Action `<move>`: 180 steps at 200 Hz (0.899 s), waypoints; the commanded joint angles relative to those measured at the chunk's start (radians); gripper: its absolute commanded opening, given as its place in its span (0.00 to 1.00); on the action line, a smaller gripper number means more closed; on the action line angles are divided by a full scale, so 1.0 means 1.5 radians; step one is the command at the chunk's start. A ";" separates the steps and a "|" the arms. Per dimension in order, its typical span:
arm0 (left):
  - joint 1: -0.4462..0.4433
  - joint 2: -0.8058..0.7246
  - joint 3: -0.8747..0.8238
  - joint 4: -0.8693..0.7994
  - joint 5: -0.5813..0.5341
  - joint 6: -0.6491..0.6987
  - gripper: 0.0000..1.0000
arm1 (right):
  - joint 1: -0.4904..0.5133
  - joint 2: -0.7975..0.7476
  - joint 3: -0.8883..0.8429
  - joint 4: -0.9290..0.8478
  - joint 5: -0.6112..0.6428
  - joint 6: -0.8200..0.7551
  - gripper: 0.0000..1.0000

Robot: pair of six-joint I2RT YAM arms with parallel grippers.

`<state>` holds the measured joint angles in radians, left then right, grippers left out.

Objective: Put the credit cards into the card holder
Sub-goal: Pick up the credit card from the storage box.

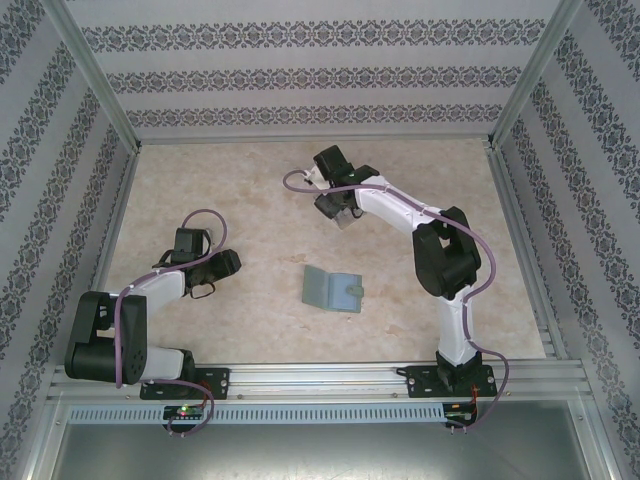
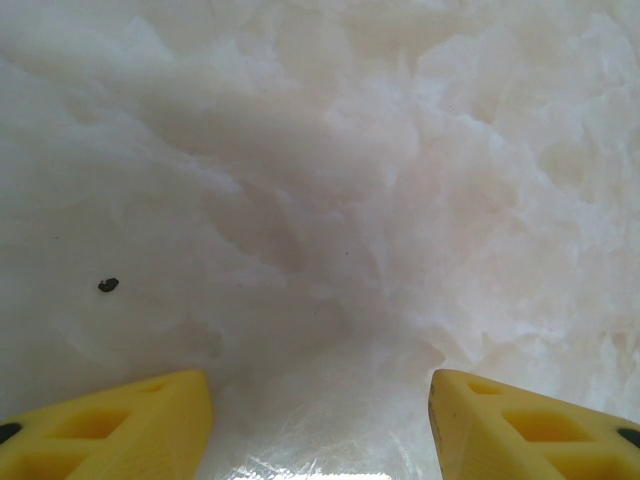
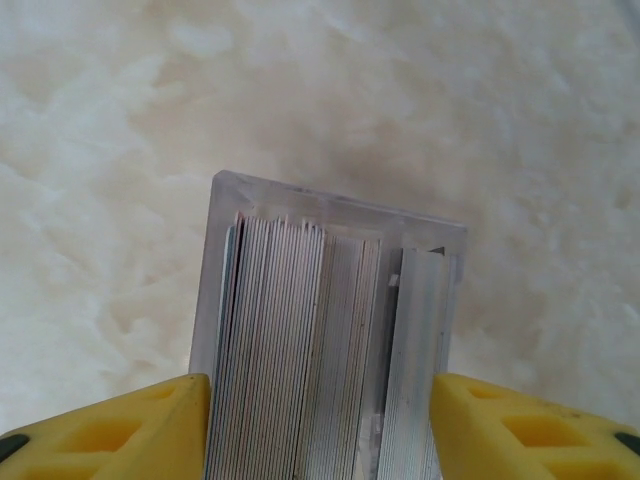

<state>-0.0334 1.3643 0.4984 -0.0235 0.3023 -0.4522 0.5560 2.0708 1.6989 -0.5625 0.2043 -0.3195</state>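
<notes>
The card holder [image 1: 331,290], a flat grey-green wallet with a small round tab, lies open on the table's middle. The credit cards [image 3: 270,340] stand on edge as a tight stack inside a clear ribbed stand [image 3: 340,205], which rests on the table. My right gripper [image 3: 320,425] is open, one yellow finger on each side of the stand and cards. From above, the right gripper [image 1: 338,210] hangs over the stand [image 1: 347,220] behind the wallet. My left gripper [image 2: 320,420] is open over bare table and holds nothing. It sits left of the wallet [image 1: 215,272].
The marble-look tabletop [image 1: 250,190] is walled by patterned panels at the back [image 1: 320,70] and both sides. A metal rail [image 1: 330,378] runs along the near edge. A small dark speck [image 2: 108,285] marks the table under the left gripper.
</notes>
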 commanded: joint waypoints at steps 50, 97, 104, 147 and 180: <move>-0.006 0.032 0.001 -0.009 0.003 0.015 0.62 | 0.015 -0.012 -0.021 0.064 0.131 -0.006 0.59; -0.006 0.033 0.001 -0.009 0.004 0.015 0.62 | 0.017 -0.017 -0.028 0.072 0.133 -0.017 0.55; -0.006 0.033 0.002 -0.008 0.005 0.015 0.62 | 0.019 -0.015 -0.025 0.066 0.126 -0.018 0.54; -0.006 0.034 0.002 -0.010 0.004 0.015 0.62 | 0.027 -0.007 -0.021 0.066 0.150 -0.029 0.52; -0.006 0.033 0.001 -0.009 0.005 0.015 0.62 | 0.029 -0.011 -0.020 0.070 0.168 -0.031 0.47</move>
<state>-0.0334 1.3682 0.5022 -0.0269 0.3027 -0.4515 0.5957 2.0712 1.6665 -0.4759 0.3878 -0.3508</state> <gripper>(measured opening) 0.618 0.486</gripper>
